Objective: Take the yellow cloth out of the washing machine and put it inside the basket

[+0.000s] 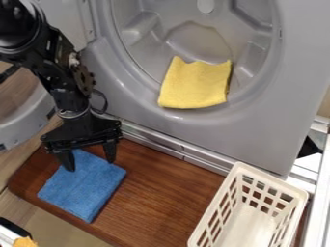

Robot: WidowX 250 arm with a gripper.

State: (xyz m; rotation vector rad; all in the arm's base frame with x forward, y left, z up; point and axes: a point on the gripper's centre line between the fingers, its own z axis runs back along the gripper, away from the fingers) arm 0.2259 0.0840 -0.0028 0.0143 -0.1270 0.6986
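Note:
The black gripper [90, 157] hangs at the left over the wooden board, its two fingers spread apart above the upper part of a blue cloth, with nothing visible between them but that cloth below. The yellow cloth [195, 84] lies folded in the washing machine's opening, draped on the lower rim of the grey drum [197, 41]. It is up and to the right of the gripper, well apart from it. At the bottom right stands the white plastic basket [254, 223], with slotted walls and a bare bottom.
A folded blue cloth [84, 184] lies on the brown wooden board [164, 193]. The machine's round door [26, 123] stands open at the left, beside the arm. A metal rail [174, 149] runs between board and machine. A dark and orange object touches the bottom left corner.

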